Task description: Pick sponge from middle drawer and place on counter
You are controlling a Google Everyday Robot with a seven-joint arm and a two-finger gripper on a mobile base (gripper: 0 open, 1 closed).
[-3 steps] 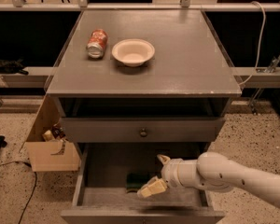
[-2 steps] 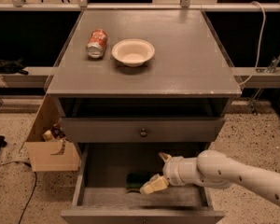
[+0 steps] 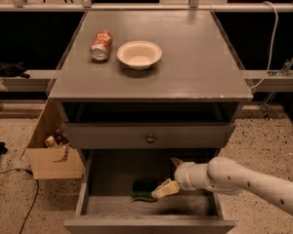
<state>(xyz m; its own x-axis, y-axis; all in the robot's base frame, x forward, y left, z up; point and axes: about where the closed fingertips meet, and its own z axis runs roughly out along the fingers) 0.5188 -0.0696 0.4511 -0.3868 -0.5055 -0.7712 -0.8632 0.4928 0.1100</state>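
Camera view: sponge [image 3: 142, 192], pincer [image 3: 170, 176] inside middle drawer [image 3: 111, 178].

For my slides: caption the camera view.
Claw in the open middle drawer beside the sponge; can and bowl sit on the counter.

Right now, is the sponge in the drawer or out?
In: the sponge lies inside the open middle drawer, the gripper beside it.

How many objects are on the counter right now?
2: a soda can lying on its side at back left, and a bowl just right of it. The sponge is in the middle drawer, with the gripper beside it.
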